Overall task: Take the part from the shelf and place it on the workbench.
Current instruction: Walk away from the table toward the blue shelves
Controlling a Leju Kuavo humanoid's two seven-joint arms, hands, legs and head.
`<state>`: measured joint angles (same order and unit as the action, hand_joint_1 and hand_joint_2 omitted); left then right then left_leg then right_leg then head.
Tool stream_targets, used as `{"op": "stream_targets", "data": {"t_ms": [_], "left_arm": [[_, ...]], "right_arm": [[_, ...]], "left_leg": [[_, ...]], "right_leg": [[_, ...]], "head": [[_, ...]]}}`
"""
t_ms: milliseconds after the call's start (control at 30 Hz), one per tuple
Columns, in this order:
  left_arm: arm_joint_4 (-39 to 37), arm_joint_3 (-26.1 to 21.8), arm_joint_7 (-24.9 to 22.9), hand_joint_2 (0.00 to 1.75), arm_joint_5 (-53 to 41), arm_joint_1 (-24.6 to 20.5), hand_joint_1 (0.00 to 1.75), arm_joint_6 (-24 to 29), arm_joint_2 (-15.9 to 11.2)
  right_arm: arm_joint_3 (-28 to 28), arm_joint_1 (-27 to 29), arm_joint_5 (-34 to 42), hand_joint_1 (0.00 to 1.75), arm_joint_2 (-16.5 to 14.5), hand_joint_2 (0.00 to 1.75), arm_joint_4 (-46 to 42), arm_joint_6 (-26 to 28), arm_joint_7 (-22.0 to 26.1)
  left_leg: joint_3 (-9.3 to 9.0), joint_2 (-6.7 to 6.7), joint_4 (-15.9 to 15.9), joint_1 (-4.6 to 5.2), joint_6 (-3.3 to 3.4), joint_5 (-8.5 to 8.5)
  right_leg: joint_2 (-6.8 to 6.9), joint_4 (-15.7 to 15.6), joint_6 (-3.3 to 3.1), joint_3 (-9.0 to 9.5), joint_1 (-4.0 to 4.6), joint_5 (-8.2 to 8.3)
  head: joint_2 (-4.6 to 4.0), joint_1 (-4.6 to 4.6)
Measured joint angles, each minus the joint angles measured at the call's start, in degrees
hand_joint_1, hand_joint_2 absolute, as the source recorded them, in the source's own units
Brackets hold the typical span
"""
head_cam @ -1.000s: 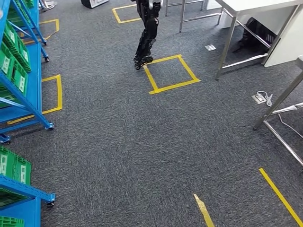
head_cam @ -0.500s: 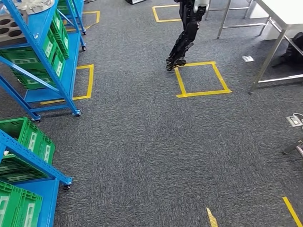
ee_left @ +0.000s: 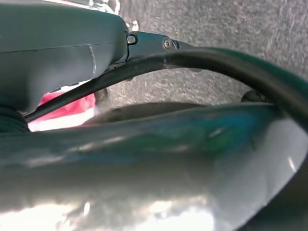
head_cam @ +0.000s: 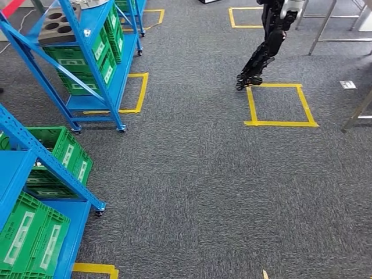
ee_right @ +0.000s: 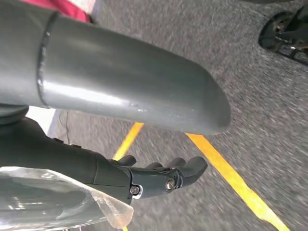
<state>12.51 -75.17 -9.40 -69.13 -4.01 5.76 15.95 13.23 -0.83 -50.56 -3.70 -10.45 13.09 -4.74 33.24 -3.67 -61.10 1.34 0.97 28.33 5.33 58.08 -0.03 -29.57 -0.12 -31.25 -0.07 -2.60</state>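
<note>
Grey carpet (head_cam: 197, 192) covers the floor in the head view. Near blue rack (head_cam: 26, 151) sits at the left edge and the far blue rack (head_cam: 88, 64) is beyond it at upper left. Both are loaded with green crates (head_cam: 31, 232). A yellow tape square (head_cam: 281, 123) is on the floor at upper right. A dark jointed robot limb (head_cam: 263, 55) hangs down to the square's far-left corner. The only part-like item is a grey tray with round holes (head_cam: 54, 24) on the far rack's top level. It lies flat, holes up, long axis roughly along the shelf's length. Cannot confirm it is the part. Neither hand is near it. Right hand (ee_right: 120, 168) hangs over the carpet. Its dark fingers (ee_right: 188, 168) are stretched out straight and side by side. The thick grey thumb (ee_right: 127, 91) stands clear of them, with nothing in between. Crinkled clear plastic (ee_right: 54, 202) shows beside the wrist. Left hand (ee_left: 109, 53): a dark cable (ee_left: 236, 65) arcs over a blurred shiny surface. Cannot tell whether this hand is spread, closed or holding anything.
</note>
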Motion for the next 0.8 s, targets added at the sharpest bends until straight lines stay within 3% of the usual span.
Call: {"op": "stream_targets", "data": {"t_ms": [67, 133, 200, 267, 333, 367, 433, 500, 567, 633, 700, 767, 800], "left_arm": [[0.0, 0.0, 0.3, 0.00, 0.1, 0.0, 0.00, 0.0, -0.1], [0.0, 0.0, 0.6, 0.00, 0.1, 0.2, 0.00, 0.0, -0.1], [0.0, 0.0, 0.8, 0.00, 0.1, 0.2, 0.00, 0.0, 0.0], [0.0, 0.0, 0.9, 0.00, 0.2, 0.0, 0.00, -0.1, 0.0], [0.0, 0.0, 0.9, 0.00, 0.2, 0.0, 0.00, -0.2, 0.1], [0.0, 0.0, 0.9, 0.00, 0.2, 0.0, 0.00, -0.2, 0.1], [0.0, 0.0, 0.9, 0.00, 0.2, 0.1, 0.00, -0.2, 0.1], [0.0, 0.0, 0.9, 0.00, 0.3, 0.0, 0.00, -0.2, 0.1], [0.0, 0.0, 0.9, 0.00, 0.3, 0.0, 0.00, -0.2, 0.1], [0.0, 0.0, 0.9, 0.00, 0.4, 0.2, 0.00, -0.2, 0.1], [0.0, 0.0, 0.9, 0.00, 0.6, 0.3, 0.00, -0.2, 0.1], [0.0, 0.0, 1.0, 0.00, 0.6, 0.2, 0.00, -0.2, 0.1], [0.0, 0.0, 1.1, 0.00, 0.7, 0.2, 0.00, -0.2, 0.1]], "right_arm": [[-0.1, -0.1, 0.0, 0.00, -0.1, 0.00, 0.0, -0.2, 0.2], [-0.2, -0.4, -0.1, 0.00, -0.1, 0.00, 0.0, -0.3, 0.4], [-0.2, -0.4, -0.1, 0.00, -0.2, 0.00, 0.0, -0.3, 0.7], [-0.2, -0.3, -0.1, 0.00, -0.2, 0.00, 0.0, -0.3, 1.0], [-0.2, -0.1, -0.2, 0.00, -0.2, 0.00, 0.0, -0.3, 1.2], [-0.2, 0.0, -0.2, 0.00, -0.2, 0.00, 0.0, -0.3, 1.2], [-0.2, 0.1, -0.2, 0.00, -0.2, 0.00, 0.0, -0.2, 1.3], [-0.2, 0.0, -0.2, 0.00, -0.3, 0.00, 0.0, -0.2, 1.4], [-0.2, 0.0, -0.2, 0.00, -0.3, 0.00, 0.1, -0.2, 1.6], [-0.2, -0.1, -0.3, 0.00, -0.3, 0.00, 0.1, -0.1, 1.8], [-0.3, 0.0, -0.4, 0.00, -0.3, 0.00, 0.1, -0.1, 2.0], [-0.3, 0.0, -0.5, 0.00, -0.3, 0.00, 0.1, -0.1, 2.2], [-0.3, 0.1, -0.5, 0.00, -0.3, 0.00, 0.1, -0.1, 2.2]], "left_leg": [[-0.86, -1.38, 2.3, 0.70, 0.58, 0.06], [-0.96, 0.04, 3.0, 0.60, 0.98, -0.29], [-1.37, 1.56, 3.9, 0.09, 1.44, -0.80], [-1.51, 3.01, 4.1, -0.25, 1.68, -1.01], [-1.56, 4.64, 4.1, -0.32, 1.74, -1.00], [-1.63, 5.54, 4.0, -0.38, 1.71, -0.97], [-1.79, 7.28, 3.7, -0.63, 1.39, -0.77], [-1.56, 8.82, 3.0, -0.78, 0.65, -0.34], [-0.99, 10.11, 2.4, -0.88, -0.11, -0.24], [-0.59, 11.11, 2.2, -1.11, -0.62, -0.37], [0.43, 9.30, 0.2, -1.11, -1.10, 0.91], [3.41, 5.88, -6.1, -1.05, -1.54, 4.11], [5.23, 4.92, -9.8, -1.09, -1.67, 5.66]], "right_leg": [[1.32, -0.1, 0.50, 0.16, 0.15, -0.25], [2.11, -0.2, 1.08, 0.51, 0.09, -0.58], [-0.55, 2.1, 1.64, -0.31, -0.04, -2.31], [-4.09, 8.7, 2.02, -3.54, -0.27, -5.56], [-5.05, 14.9, 2.35, -6.97, -0.52, -7.23], [-5.18, 15.3, 2.51, -7.57, -0.65, -6.44], [-5.86, 9.9, 2.93, -5.79, -1.04, -2.19], [-8.66, 3.2, 3.29, -2.90, -1.54, 0.56], [-10.35, 1.0, 2.94, -1.64, -1.64, 0.57], [-9.14, 0.9, 2.11, -1.37, -1.53, 0.69], [-7.67, 0.6, 1.30, -1.16, -1.48, 0.80], [-5.98, 0.5, 0.66, -1.01, -1.22, 0.70], [-5.06, 0.5, 0.45, -0.98, -1.05, 0.60]], "head": [[0.00, -0.04], [0.00, -0.06], [0.00, -0.18], [0.00, -0.47], [0.00, -0.60], [0.00, -0.60], [0.00, -0.60], [0.00, -0.66], [0.00, -0.65], [0.00, -0.60], [0.00, -0.30], [0.00, 0.04], [0.00, 0.08]]}}
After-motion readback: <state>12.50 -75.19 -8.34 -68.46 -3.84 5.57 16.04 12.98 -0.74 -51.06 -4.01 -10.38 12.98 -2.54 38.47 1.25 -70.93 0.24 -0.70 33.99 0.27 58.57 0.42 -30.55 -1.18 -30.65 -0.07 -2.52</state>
